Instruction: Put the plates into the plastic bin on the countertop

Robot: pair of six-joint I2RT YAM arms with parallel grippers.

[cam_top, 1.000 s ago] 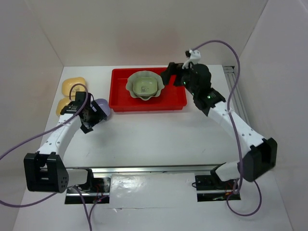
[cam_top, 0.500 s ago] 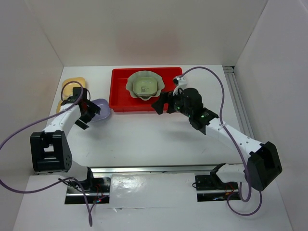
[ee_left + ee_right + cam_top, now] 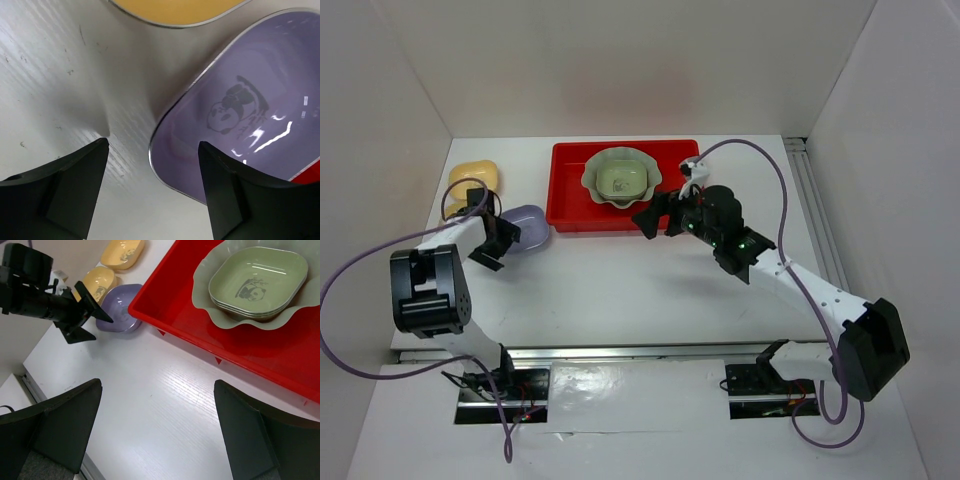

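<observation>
Overhead looks down — wrist views share lavender dish (image 3: 125,302).

This is looking like a robotics lab test cell. Plain white walls (image 3: 620,70) are boxing in a white table (image 3: 620,290) on three sides, all of it bare panel. Two white-and-black robot arms, the left arm (image 3: 428,290) and the right arm (image 3: 810,290), are sitting bolted to a metal rail (image 3: 620,352) that is running along the near edge. Purple cables (image 3: 765,92) are looping loose through the air from them. The few homely things are lying out like test props: a red plastic bin (image 3: 680,208) and small dishes, among them a lavender dish (image 3: 240,110) that is showing a panda print.
</observation>
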